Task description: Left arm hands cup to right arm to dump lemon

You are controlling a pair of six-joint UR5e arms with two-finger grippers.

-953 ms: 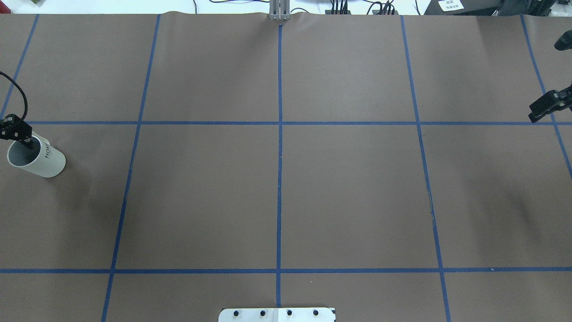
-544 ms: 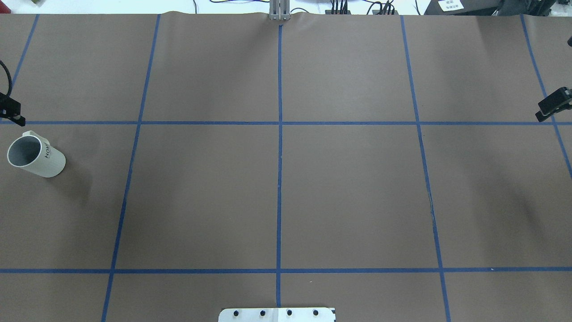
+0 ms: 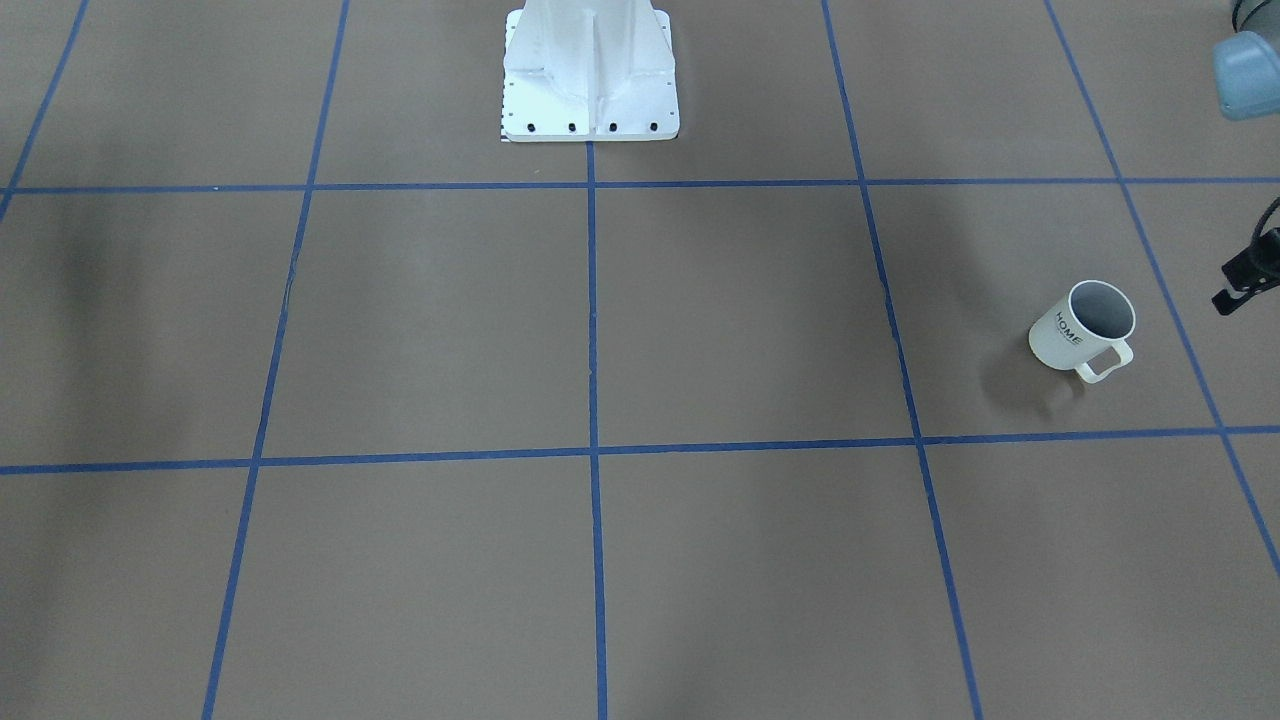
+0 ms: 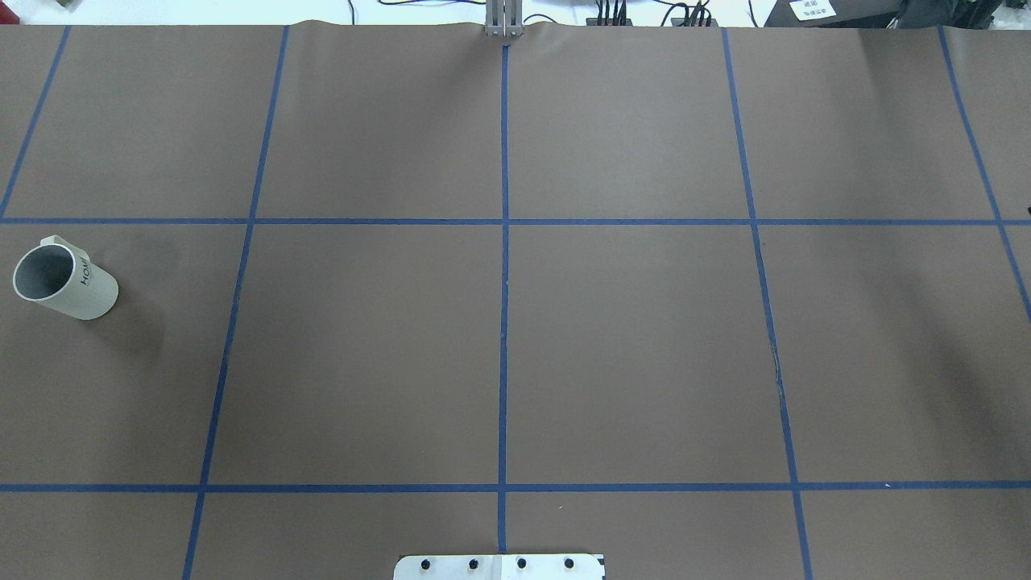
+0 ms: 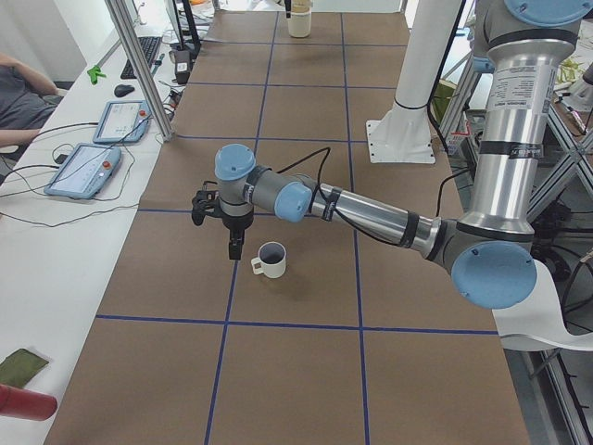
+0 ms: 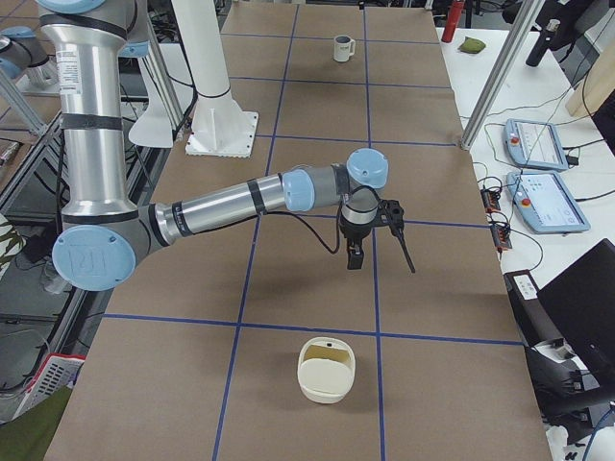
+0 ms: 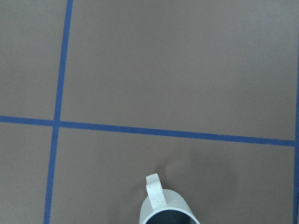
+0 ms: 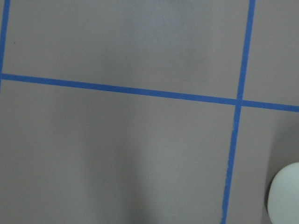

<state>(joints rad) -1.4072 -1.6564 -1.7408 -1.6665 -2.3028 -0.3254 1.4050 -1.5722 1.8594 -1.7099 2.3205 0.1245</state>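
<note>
The cup (image 4: pixel 64 282), a cream-white mug with black "HOME" lettering, stands upright and alone at the table's left end; its inside shows grey. It also appears as the cup (image 3: pixel 1085 328), the cup (image 5: pixel 271 260) and the cup (image 7: pixel 167 207). The lemon is out of view. My left gripper (image 5: pixel 234 248) hangs a little beyond the handle, apart from the mug; only a black edge of the left gripper (image 3: pixel 1240 280) shows in the front-facing view, and I cannot tell if it is open or shut. My right gripper (image 6: pixel 356 257) hovers above the table's far right end, state unclear.
A cream container (image 6: pixel 327 370) with a yellowish inside sits at the right end, near my right gripper. The robot's white base plate (image 4: pixel 499 566) is at the near middle edge. Tablets (image 5: pixel 88 171) and cables lie on the side bench, where a person's arm (image 5: pixel 18 93) rests.
My left gripper has come off the cup's rim and left the overhead view at its left edge. The right gripper has drawn out past the right edge. The cup stayed put.
</note>
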